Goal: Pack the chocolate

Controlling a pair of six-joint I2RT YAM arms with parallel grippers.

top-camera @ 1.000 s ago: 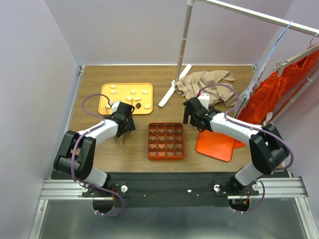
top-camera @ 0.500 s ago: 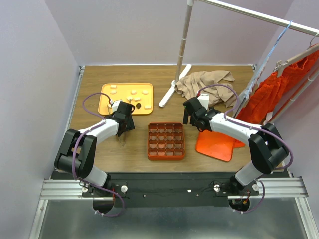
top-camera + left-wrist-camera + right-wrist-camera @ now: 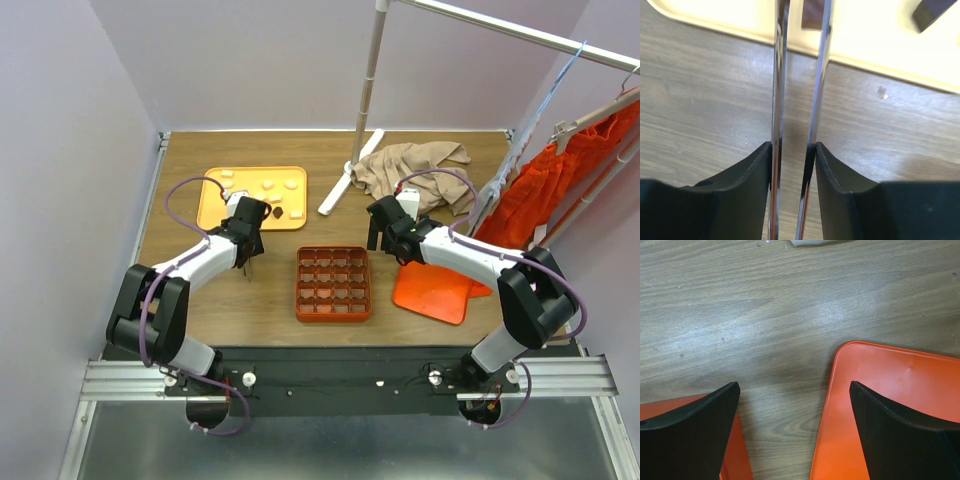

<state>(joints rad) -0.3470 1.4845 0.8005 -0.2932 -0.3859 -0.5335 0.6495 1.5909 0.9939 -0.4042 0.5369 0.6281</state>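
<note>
Nearest you sits the orange gridded box (image 3: 334, 283), your right gripper (image 3: 795, 405) spread wide over bare table (image 3: 765, 315), your left gripper (image 3: 797, 75) partly closed holding metal tongs, the chocolate (image 3: 268, 190) beyond on the yellow tray (image 3: 215, 205)

Robot lab, walled wooden table (image 3: 200, 290), clothes rack (image 3: 520, 35)

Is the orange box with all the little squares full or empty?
Empty. From above, every square of the gridded box looks bare; the chocolate sits on the tray.
</note>
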